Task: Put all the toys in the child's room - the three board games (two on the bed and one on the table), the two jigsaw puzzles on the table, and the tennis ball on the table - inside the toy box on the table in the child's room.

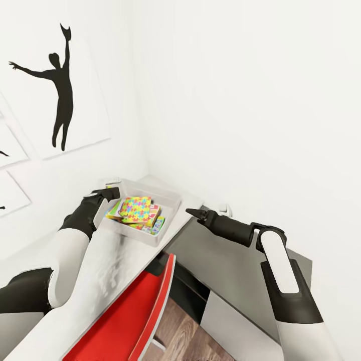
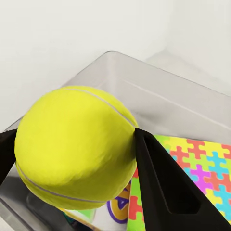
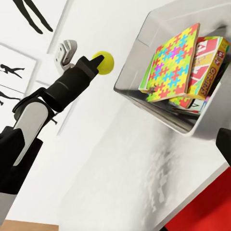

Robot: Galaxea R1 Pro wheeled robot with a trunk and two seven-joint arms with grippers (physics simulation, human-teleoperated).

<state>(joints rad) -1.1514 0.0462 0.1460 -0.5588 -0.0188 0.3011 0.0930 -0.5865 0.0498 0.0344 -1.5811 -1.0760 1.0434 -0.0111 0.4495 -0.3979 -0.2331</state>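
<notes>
The left gripper [image 3: 102,61] has its fingers closed on the tennis ball [image 2: 74,147], held at the left end of the toy box [image 1: 168,196] on the bench [image 1: 108,268]. A jigsaw puzzle [image 1: 135,209] tops the games inside. The right gripper [image 1: 191,212] hovers beside the bench; I cannot tell how its fingers stand.

This was a child's bedroom in a home. Black sports-silhouette pictures [image 1: 60,85] hung on the white left wall. A long pale grey-white desk top [image 1: 100,281] ran into the far corner, carrying a shallow light grey plastic bin [image 1: 168,200] of bright mosaic jigsaw squares [image 1: 136,209] and game boxes. A red chair [image 1: 130,321] stood near, on wood-plank floor [image 1: 185,336].
</notes>
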